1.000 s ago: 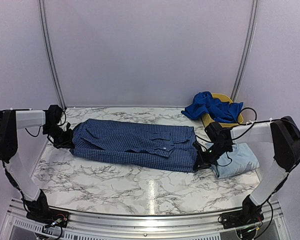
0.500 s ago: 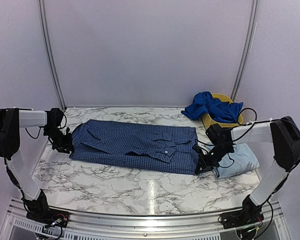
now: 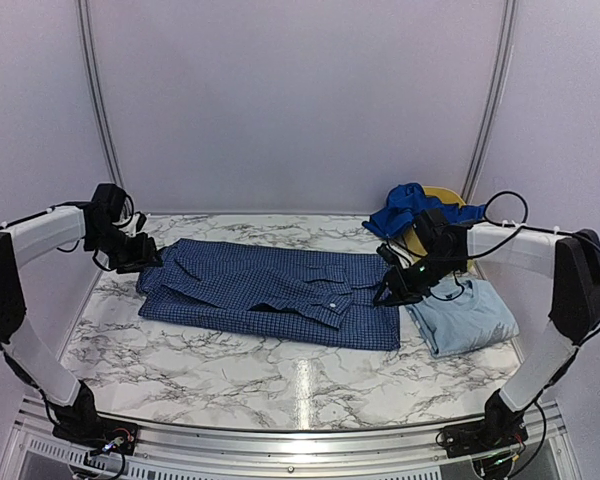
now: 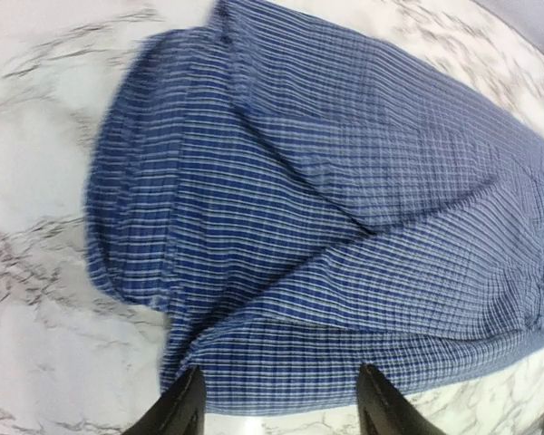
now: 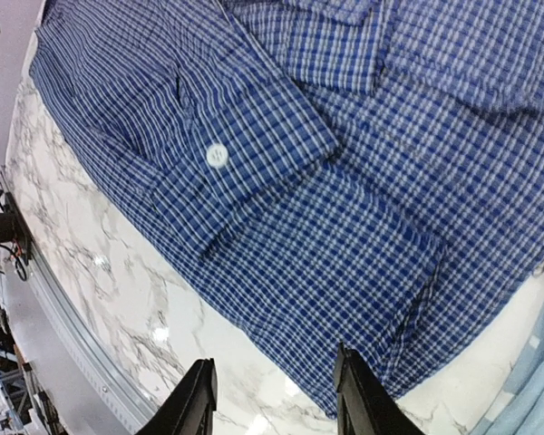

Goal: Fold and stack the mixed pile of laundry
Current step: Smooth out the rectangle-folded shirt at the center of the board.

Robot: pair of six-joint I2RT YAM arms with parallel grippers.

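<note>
The navy-and-white checked shirt (image 3: 270, 292) lies spread flat across the middle of the marble table, folded into a long band. My left gripper (image 3: 145, 255) hovers open above its left end. In the left wrist view the left gripper (image 4: 276, 410) has only the checked shirt (image 4: 326, 227) below it. My right gripper (image 3: 388, 288) hangs open over the shirt's right end. The right wrist view shows the right gripper (image 5: 274, 399) holding nothing above the checked shirt (image 5: 281, 181). A folded pale sky-blue T-shirt (image 3: 470, 315) lies to the right. A royal-blue piece (image 3: 405, 212) is heaped at the back right.
A small yellow basket (image 3: 446, 192) stands at the back right under the royal-blue cloth, partly hidden by my right arm. A grey wall with curved rails closes off the table's far side. A metal rail (image 3: 300, 440) runs along the near edge. Bare marble (image 3: 240, 370) lies in front of the shirt.
Both grippers went from shut on the shirt's ends to open, letting go of it. Both have risen and drawn toward the back, and the shirt now rests flat.
</note>
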